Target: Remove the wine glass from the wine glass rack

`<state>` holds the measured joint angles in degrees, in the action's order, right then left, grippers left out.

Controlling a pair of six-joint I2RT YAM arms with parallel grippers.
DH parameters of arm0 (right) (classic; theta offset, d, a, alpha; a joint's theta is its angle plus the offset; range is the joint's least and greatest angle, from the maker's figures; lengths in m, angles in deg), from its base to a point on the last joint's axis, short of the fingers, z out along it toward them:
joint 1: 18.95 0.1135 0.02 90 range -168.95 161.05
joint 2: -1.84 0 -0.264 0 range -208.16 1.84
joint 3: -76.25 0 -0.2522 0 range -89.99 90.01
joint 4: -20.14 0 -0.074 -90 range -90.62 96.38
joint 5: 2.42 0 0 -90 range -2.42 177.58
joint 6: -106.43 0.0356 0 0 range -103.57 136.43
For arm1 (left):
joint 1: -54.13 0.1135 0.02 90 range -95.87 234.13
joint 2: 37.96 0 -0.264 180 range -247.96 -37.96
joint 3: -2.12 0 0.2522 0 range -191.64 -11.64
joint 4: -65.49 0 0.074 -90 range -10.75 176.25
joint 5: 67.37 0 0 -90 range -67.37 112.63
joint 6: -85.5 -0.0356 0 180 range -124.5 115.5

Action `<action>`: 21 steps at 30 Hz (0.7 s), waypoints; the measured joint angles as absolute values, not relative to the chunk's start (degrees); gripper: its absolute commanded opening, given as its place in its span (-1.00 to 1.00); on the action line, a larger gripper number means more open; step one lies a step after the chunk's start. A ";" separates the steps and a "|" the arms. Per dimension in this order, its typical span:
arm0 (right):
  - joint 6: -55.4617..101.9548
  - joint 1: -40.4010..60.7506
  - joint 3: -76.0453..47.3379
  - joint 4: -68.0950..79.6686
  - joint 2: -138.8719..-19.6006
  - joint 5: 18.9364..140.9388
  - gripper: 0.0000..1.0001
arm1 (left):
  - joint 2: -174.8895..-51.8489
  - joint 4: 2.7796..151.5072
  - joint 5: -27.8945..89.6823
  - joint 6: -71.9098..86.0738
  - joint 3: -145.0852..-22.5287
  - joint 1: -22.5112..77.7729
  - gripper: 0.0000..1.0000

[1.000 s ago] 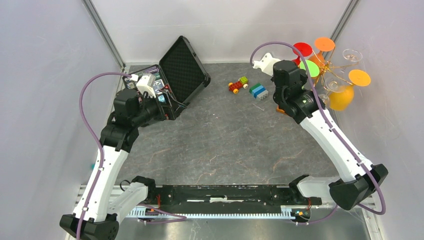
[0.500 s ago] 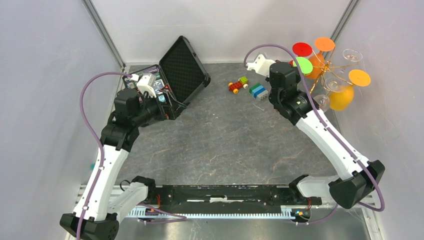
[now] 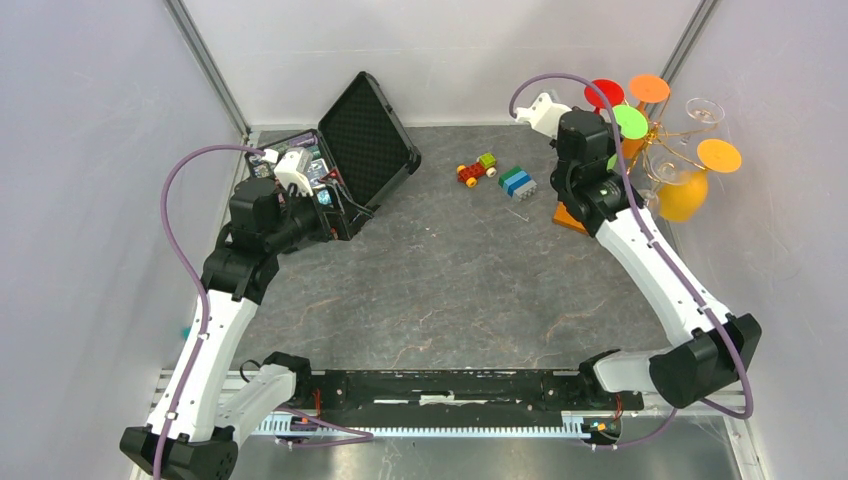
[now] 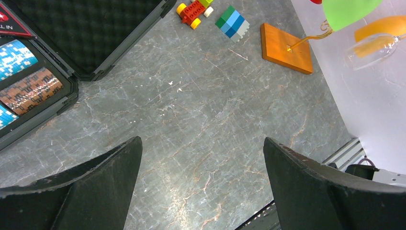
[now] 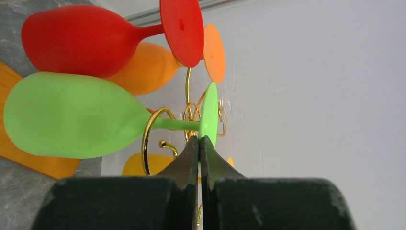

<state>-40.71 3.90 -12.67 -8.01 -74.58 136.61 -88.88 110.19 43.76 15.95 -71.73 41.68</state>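
The left gripper (image 4: 201, 143) hangs over the table beside the open black case (image 3: 366, 138), its fingers spread wide and empty. Past the toy car (image 3: 477, 168), the right gripper (image 5: 199, 140) has its fingers pinched tight on the foot rim of the green glass (image 5: 72, 115), whose stem lies in a gold loop of the rack (image 3: 568, 216).

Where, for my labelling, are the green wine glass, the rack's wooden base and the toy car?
green wine glass (image 5: 72, 115), right wrist view, its bowl.
wooden base (image 4: 280, 45), left wrist view, top face.
toy car (image 3: 476, 170), top external view, its body.
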 measured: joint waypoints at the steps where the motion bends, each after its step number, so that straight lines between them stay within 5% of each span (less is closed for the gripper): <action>1: -40.65 3.83 -12.67 -8.03 -74.45 136.40 -1.00 | -88.88 110.16 43.76 15.95 -71.73 41.68 1.00; 21: -31.40 3.09 -12.97 -21.56 -64.96 131.26 -1.00 | -87.65 107.91 43.95 16.89 -71.49 41.68 1.00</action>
